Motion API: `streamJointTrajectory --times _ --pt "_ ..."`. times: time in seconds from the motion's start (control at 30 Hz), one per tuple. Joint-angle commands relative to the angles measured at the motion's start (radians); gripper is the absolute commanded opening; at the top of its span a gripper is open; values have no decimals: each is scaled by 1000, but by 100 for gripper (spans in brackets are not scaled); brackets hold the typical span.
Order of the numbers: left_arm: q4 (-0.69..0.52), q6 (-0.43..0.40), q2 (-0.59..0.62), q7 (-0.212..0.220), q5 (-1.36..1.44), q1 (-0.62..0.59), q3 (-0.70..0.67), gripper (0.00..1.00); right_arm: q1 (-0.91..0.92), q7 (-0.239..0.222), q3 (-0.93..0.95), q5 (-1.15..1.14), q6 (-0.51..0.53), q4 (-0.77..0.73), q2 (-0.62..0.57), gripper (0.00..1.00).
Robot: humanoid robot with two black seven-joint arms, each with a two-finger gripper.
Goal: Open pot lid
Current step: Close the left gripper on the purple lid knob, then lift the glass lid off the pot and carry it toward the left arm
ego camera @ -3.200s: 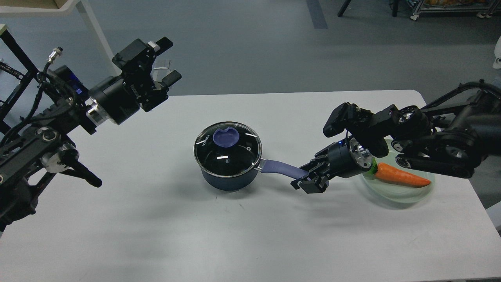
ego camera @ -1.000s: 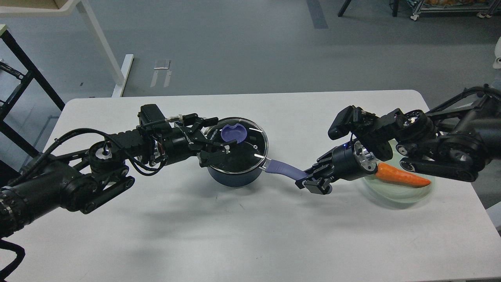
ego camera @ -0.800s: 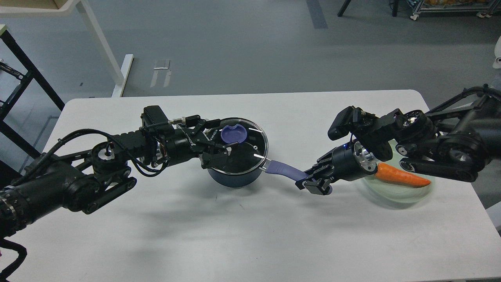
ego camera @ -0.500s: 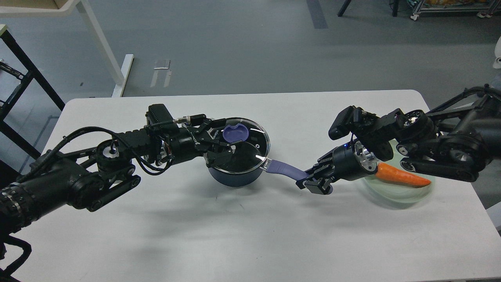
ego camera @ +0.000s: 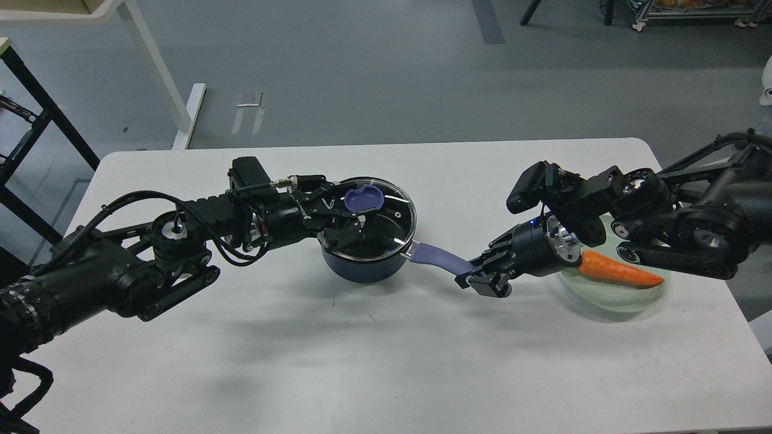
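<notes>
A dark blue pot (ego camera: 362, 268) stands mid-table with a glass lid (ego camera: 386, 226) on it. The lid has a purple knob (ego camera: 363, 198). My left gripper (ego camera: 350, 208) lies low over the lid's left side. It is open, with one finger behind the knob and one finger (ego camera: 351, 229) in front of it, and both are just left of the knob. My right gripper (ego camera: 482, 280) is shut on the end of the pot's purple handle (ego camera: 437, 258).
An orange carrot (ego camera: 621, 272) lies on a pale green plate (ego camera: 609, 304) at the right, partly under my right arm. The white table (ego camera: 362, 361) ends in a back edge just behind the pot. A white table leg stands on the floor at back left.
My left arm came down from high at the left to the lid, then slid right toward the knob with its jaws open. My right gripper kept hold of the handle.
</notes>
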Motion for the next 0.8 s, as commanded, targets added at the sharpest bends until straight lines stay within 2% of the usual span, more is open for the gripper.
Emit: streamJointTrajectory --times 0.0,0.23,0.43,0.63,0.77 --pt "-9 -1 -1 0 -3 -7 -1 33 0 1 0 0 -1 0 -2 33" --pt "-49 -9 15 0 -8 -30 -1 34 0 1 0 0 0 0 -2 33" --pt "-115 -15 107 0 -105 -53 -1 34 -2 1 -1 0 -1 0 -5 34" --pt "-227 -17 290 0 -148 -41 10 34 0 1 0 0 -1 0 -9 34" --pt "-276 -10 425 0 -151 -12 65 34 0 1 0 0 -1 0 -6 34"
